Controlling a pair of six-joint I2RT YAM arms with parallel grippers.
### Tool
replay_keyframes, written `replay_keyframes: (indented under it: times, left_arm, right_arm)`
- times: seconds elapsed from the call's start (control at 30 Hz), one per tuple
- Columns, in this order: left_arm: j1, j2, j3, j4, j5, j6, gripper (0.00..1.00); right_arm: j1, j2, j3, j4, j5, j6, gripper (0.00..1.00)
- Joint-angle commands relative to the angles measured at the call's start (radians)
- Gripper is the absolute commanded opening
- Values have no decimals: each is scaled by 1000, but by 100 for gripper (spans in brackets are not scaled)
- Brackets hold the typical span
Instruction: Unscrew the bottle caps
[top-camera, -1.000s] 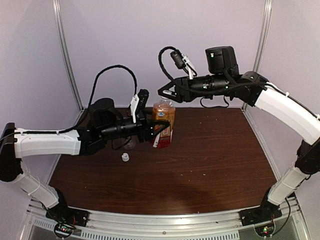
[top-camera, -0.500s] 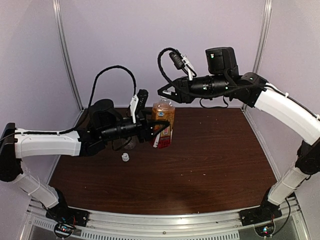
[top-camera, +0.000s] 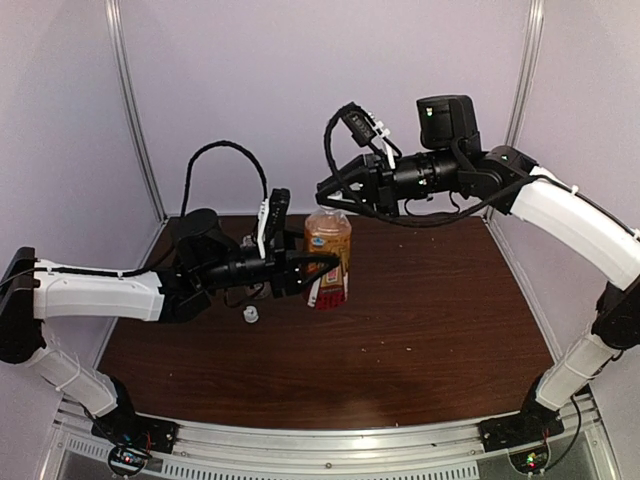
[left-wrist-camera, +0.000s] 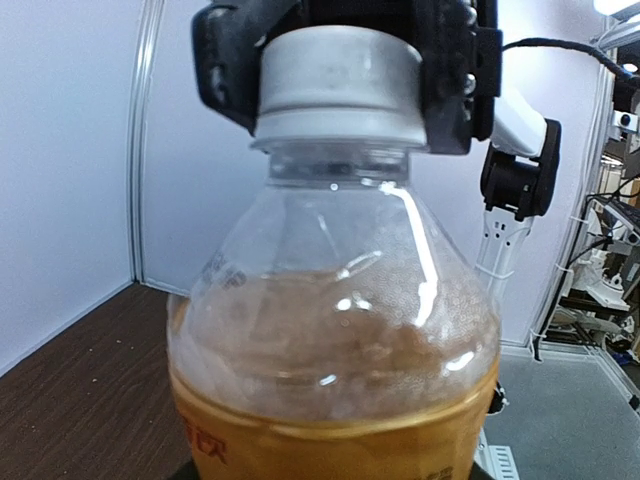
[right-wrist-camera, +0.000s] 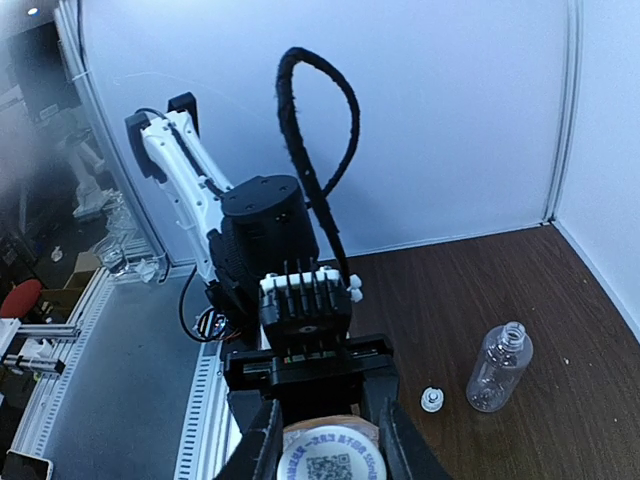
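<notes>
Dark brown wooden table (top-camera: 430, 320): my left hand (top-camera: 318, 268) clamps body of amber-liquid plastic bottle with red-and-white label (top-camera: 330, 240), which sits slightly nearer than a second ago. My right hand (top-camera: 330, 193) now closed on its round white plastic screw cap (left-wrist-camera: 340, 85), so twisting can likely start. Clear colourless plastic bottle (right-wrist-camera: 498, 368) already open, small white loose cap (right-wrist-camera: 432, 399) beside it.

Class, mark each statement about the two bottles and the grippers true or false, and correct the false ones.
1. The amber bottle has its cap on. True.
2. The right gripper grips the clear bottle. False: it clamps the amber bottle's cap.
3. A loose cap lies on the table beside the clear bottle. True.
4. The clear bottle is capped. False: its neck is open.
5. The left gripper holds the amber bottle. True.
</notes>
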Motion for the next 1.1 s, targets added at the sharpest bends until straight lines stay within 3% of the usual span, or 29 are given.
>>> replay_keyframes:
  times: [0.0, 0.2, 0.4, 0.6, 0.77, 0.87, 1.07]
  left_arm:
    - [2, 18, 2, 108, 89, -45, 20]
    - [3, 26, 8, 126, 183, -56, 20]
    - [2, 23, -7, 164, 200, -80, 20]
    - [3, -27, -2, 29, 76, -14, 19]
    - [2, -53, 11, -102, -67, 45, 18]
    - [2, -54, 13, -120, -101, 57, 18]
    - [0, -44, 15, -124, -154, 56, 18]
  right_arm:
    - [4, 12, 9, -30, -301, -122, 0]
    - [-7, 73, 89, -194, -440, -259, 0]
    - [-24, 87, 94, -200, -461, -255, 9]
    - [-24, 63, 75, -113, -289, -109, 35]
    - [-23, 45, 75, -31, -156, 58, 68]
    - [-23, 32, 73, -3, -83, 127, 82]
    - [-8, -4, 51, 12, 200, 242, 89]
